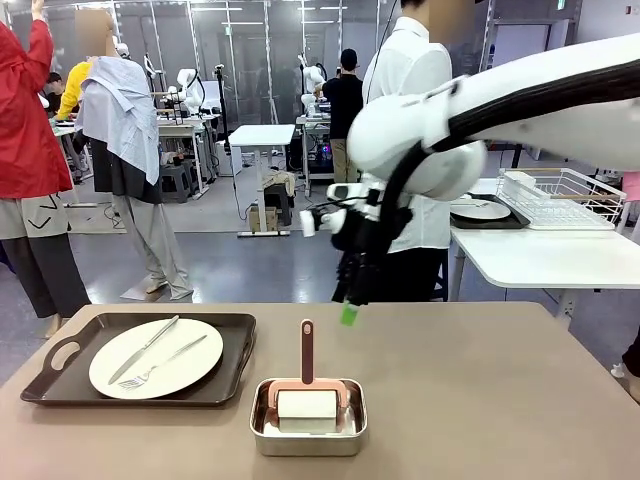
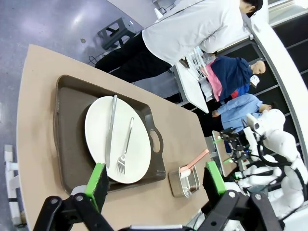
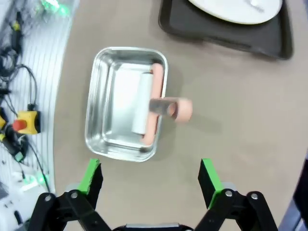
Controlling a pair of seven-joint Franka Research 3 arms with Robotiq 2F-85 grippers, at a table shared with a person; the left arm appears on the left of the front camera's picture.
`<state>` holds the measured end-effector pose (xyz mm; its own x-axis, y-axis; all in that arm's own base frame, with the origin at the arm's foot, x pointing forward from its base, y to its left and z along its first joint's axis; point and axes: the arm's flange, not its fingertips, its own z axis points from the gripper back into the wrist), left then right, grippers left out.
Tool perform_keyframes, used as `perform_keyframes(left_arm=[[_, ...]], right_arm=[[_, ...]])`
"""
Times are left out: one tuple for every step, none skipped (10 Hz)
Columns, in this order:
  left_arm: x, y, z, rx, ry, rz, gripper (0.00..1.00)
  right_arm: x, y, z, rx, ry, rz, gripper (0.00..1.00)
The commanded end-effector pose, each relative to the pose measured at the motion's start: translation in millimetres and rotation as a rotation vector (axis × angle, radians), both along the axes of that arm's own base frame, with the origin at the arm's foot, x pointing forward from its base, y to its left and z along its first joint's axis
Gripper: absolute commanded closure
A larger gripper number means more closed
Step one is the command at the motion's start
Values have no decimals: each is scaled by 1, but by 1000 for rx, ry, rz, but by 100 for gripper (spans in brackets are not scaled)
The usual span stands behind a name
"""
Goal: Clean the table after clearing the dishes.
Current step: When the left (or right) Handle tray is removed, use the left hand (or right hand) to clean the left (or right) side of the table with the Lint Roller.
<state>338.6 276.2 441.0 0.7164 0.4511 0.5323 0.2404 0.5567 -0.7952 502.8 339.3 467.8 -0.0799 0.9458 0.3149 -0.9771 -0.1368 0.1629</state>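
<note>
table [image 3: 240, 125] lies beneath the right gripper [image 3: 149, 174], jaws wide apart and empty, steel pan [image 3: 126, 103] just ahead; left gripper [image 2: 155, 180], also spread, looks down at the plate [image 2: 97, 131].

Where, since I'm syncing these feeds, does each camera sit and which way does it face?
Front: fixed at the robot's table edge, facing the person across it; right arm and right gripper show.
Left wrist: high up, tilted down at tray and plate; left gripper open at bottom.
Right wrist: straight down over the pan; right gripper open.
Shared: all three show pan and tray.
</note>
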Motion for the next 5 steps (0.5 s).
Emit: perform_keyframes(left_arm=[[-2,2,1,-3,-9,-10,0],[-2,2,1,-3,-9,-10,0],[-2,2,1,-3,-9,-10,0],[-2,2,1,-3,-9,-10,0],[-2,2,1,-3,-9,-10,0]], right_arm=[[20,29,1,-91,6,73,0],[18,45,-1,-115,6,107,0],[15,58,-4,-133,25,134,0],[12,63,-6,-156,25,142,0],[11,63,-8,-167,37,133,0]])
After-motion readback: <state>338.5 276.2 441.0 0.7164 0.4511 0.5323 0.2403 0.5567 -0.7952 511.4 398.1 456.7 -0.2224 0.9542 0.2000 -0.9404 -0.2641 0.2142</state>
